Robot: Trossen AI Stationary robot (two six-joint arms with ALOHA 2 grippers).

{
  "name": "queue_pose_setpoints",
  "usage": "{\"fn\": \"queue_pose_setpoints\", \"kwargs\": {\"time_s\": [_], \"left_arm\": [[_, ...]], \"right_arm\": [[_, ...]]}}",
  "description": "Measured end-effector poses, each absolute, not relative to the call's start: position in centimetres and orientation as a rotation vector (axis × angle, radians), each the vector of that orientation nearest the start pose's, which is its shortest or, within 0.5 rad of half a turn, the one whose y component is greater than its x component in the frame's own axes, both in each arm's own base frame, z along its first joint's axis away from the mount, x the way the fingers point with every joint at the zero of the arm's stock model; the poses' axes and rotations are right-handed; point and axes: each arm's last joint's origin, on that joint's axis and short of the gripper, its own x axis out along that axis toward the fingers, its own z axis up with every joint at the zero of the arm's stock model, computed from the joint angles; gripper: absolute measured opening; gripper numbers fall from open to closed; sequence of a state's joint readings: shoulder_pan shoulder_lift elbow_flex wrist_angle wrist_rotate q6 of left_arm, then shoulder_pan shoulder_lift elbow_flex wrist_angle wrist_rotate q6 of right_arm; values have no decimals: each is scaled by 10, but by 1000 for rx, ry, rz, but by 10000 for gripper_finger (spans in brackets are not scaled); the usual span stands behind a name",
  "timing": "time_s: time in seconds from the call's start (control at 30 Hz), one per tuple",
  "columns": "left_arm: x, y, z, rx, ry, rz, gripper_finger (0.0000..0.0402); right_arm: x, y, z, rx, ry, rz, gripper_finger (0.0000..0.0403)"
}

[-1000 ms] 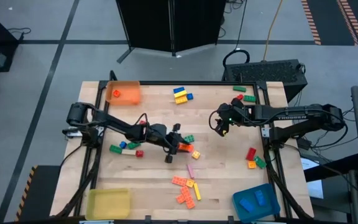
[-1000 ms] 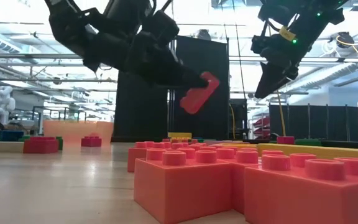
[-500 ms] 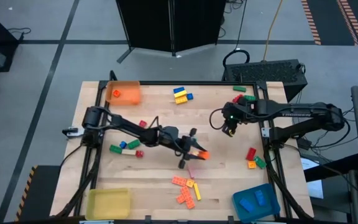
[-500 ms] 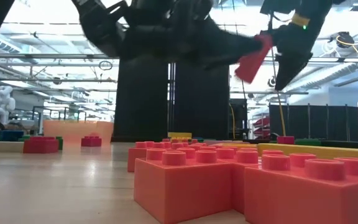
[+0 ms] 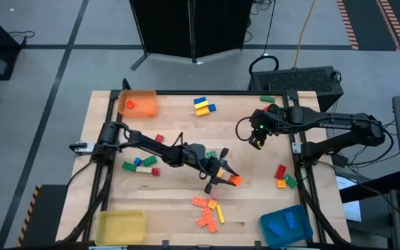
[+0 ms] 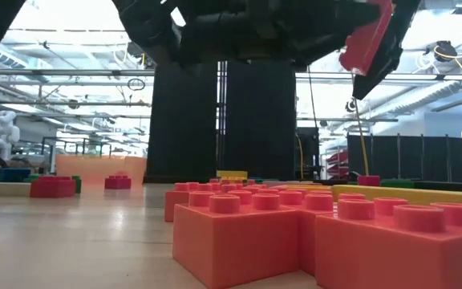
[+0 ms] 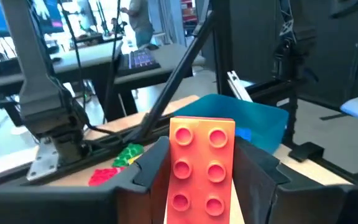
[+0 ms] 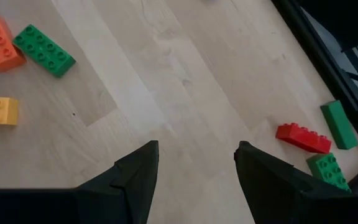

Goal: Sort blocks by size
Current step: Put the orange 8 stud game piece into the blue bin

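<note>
Left gripper (image 5: 226,178) is clamped on a red-orange studded plastic brick (image 7: 199,163), two studs wide, carrying it in the air above the middle of the wooden table (image 5: 179,201), just past a cluster of orange and yellow plastic bricks (image 5: 208,212) lying flat. Ahead of it sits the blue square plastic tray (image 7: 263,121) at the table's near right corner. Over on the far right side, the right gripper (image 8: 194,171) hangs above bare wood, fingers apart and holding nothing, with a red brick (image 8: 302,137) and green bricks (image 8: 339,124) nearby.
</note>
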State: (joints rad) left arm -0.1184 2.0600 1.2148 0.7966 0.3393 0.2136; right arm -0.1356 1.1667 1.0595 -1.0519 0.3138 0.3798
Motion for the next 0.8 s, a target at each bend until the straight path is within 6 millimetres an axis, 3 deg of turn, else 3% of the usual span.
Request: {"fn": "queue_pose_setpoints", "kwargs": {"time_s": [0.3, 0.53, 0.8], "left_arm": [[452, -71, 179, 218, -117, -482, 139], [479, -91, 178, 224, -176, -583, 139], [507, -101, 190, 221, -256, -707, 139]], "right_arm": [[201, -36, 292, 229, 1070, -610, 205], [200, -36, 292, 228, 1083, -609, 205], [186, -34, 287, 238, 1230, -650, 205]]}}
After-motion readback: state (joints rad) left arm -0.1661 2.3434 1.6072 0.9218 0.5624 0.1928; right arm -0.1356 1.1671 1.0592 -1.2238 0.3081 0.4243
